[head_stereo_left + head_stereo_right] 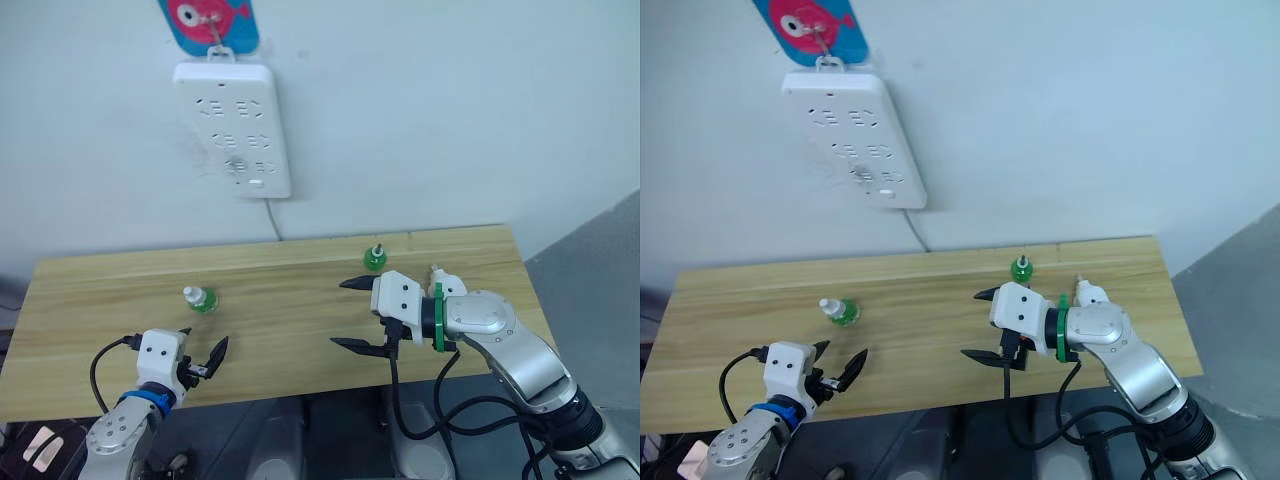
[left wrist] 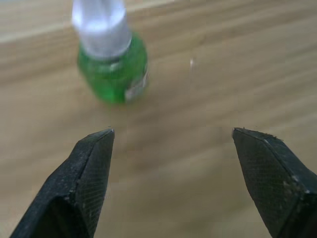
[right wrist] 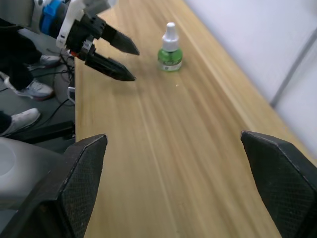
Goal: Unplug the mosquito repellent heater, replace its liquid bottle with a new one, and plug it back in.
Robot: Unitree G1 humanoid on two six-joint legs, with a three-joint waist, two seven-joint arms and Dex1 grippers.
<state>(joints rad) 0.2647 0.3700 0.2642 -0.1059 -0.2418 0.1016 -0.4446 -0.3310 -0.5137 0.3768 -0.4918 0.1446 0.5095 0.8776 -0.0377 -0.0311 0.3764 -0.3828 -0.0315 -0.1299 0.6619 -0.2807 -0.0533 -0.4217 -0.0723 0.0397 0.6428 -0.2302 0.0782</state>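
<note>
On the wall hangs the power strip [image 1: 233, 128], my landmark for everything else. It is white and hooked under a blue sticker with a pink fish [image 1: 208, 20]. A grey cord [image 1: 272, 215] drops from its bottom edge.

Below the strip runs the wooden surface [image 1: 280, 300]. Two green bottles stand upright on it, well apart. The capped bottle [image 1: 200, 298] has a white top and sits below the strip, slightly to its left. The open bottle [image 1: 375, 258] has a bare wick on top and sits below the strip, off to its right and nearer the wall.

The left gripper [image 1: 203, 345] is lowest of all below the strip, at the near edge of the surface. Its jaws are released and empty, aimed toward the capped bottle and short of it, not touching. The left wrist view shows that bottle beyond the fingertips [image 2: 96, 144].

The right gripper [image 1: 338, 313] is below and right of the strip, near the open bottle but on the near side of it. Its jaws are spread wide and hold nothing.

The heater [image 1: 440, 276] looks to be the small white piece on the surface just behind the right wrist, far right of the strip. It is mostly hidden, so I cannot tell how it lies.
</note>
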